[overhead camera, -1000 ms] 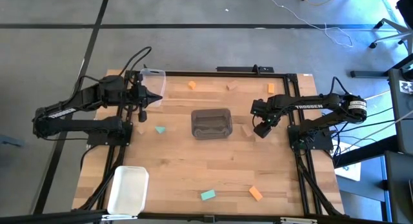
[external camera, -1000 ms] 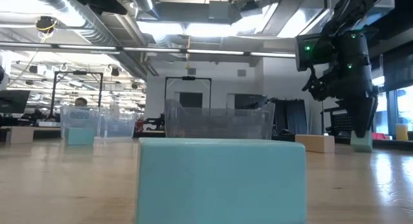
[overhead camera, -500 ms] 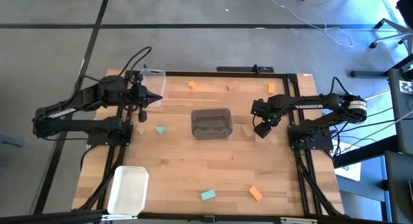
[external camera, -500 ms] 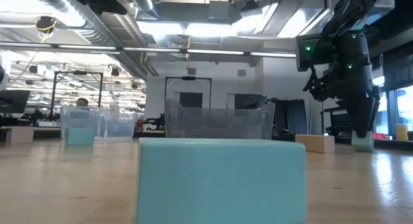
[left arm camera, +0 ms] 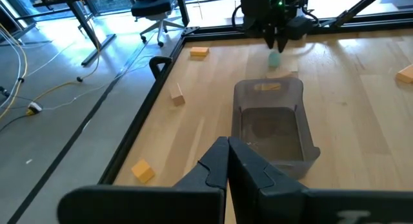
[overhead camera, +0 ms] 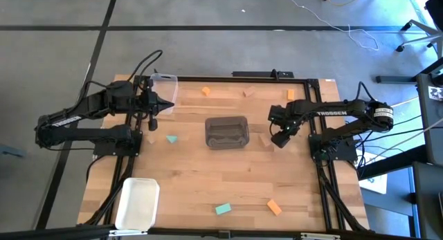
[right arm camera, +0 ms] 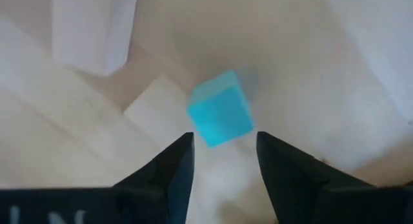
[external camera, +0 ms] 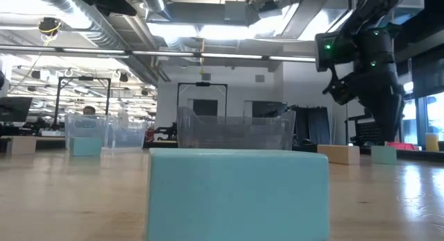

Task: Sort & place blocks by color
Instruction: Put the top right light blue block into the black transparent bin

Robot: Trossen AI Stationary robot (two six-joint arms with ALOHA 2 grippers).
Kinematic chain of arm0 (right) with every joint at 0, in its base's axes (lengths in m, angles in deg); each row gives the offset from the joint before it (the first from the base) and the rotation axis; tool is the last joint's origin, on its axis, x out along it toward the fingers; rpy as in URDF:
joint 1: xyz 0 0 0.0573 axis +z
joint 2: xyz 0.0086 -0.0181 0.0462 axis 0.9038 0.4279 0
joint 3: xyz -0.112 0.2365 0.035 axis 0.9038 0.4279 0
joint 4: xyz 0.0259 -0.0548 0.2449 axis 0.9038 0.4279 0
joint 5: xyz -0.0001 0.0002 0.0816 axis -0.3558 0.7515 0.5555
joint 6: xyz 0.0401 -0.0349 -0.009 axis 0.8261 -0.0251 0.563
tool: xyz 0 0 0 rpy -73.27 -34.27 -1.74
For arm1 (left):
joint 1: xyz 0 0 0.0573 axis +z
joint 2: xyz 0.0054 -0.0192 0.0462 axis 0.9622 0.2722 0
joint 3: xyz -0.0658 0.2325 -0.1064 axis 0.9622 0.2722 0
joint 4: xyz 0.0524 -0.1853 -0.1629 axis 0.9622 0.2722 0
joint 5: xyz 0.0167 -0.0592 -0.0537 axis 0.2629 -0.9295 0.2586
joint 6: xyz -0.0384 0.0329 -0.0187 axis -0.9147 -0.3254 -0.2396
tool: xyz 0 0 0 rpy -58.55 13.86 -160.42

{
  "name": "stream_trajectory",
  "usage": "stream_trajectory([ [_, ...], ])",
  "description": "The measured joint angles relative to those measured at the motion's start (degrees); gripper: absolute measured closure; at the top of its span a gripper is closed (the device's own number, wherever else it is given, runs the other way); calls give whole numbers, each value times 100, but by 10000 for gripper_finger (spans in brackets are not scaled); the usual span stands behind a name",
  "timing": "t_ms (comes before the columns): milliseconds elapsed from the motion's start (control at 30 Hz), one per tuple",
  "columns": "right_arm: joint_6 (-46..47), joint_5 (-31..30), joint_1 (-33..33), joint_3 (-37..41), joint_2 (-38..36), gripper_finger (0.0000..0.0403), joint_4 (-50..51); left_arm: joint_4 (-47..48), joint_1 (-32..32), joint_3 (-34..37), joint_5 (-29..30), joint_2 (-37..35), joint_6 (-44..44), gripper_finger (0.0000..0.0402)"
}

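A small teal block (right arm camera: 221, 117) lies on the table just past my right gripper's (right arm camera: 222, 143) fingertips, at the table's right side (overhead camera: 280, 138). The gripper points down with its fingers apart, and in the low view the block (external camera: 383, 155) rests flat beneath them. A tan block (overhead camera: 264, 139) lies just left of it. Other blocks lie scattered: orange (overhead camera: 205, 92), tan (overhead camera: 248, 93), orange (overhead camera: 291, 95), tan (overhead camera: 151, 137), teal (overhead camera: 172, 139), teal (overhead camera: 222, 209) and orange (overhead camera: 274, 207). My left gripper (overhead camera: 166, 106) waits shut at the far left, above the table.
A dark see-through bin (overhead camera: 226, 131) stands mid-table. A clear bin (overhead camera: 165, 88) sits at the far left corner beside my left gripper, and a white bin (overhead camera: 137, 204) at the near left. Bare wood lies between the middle bin and the near edge.
In the low view my right gripper's fingertips have come up a little off the teal block, which earlier stood between them. The block stays on the table and now shows whole below the fingers. The finger gap looks unchanged.
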Motion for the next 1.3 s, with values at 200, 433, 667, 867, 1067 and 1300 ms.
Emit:
stream_trajectory([
  [200, 1807, -68, -1, -59, -1, 234, 3, 1, 0, 0, -148, -2, -31, 401],
  [433, 3317, -70, -2, -56, -1, 234, -186, 2, -2, 0, -341, -2, -36, 401],
  [667, 4146, -69, 0, -24, -1, 234, -146, 2, -2, 0, -339, -2, -29, 401],
  [867, 4333, -61, 0, -24, -1, 234, -154, 2, 0, 0, -341, -2, -27, 401],
  [1067, 4494, -70, 0, -24, -1, 234, -154, 2, -1, 0, -339, -2, -23, 401],
  [1300, 4624, -141, 0, -24, -1, 234, -152, 2, 0, 0, -339, -2, 63, 401],
])
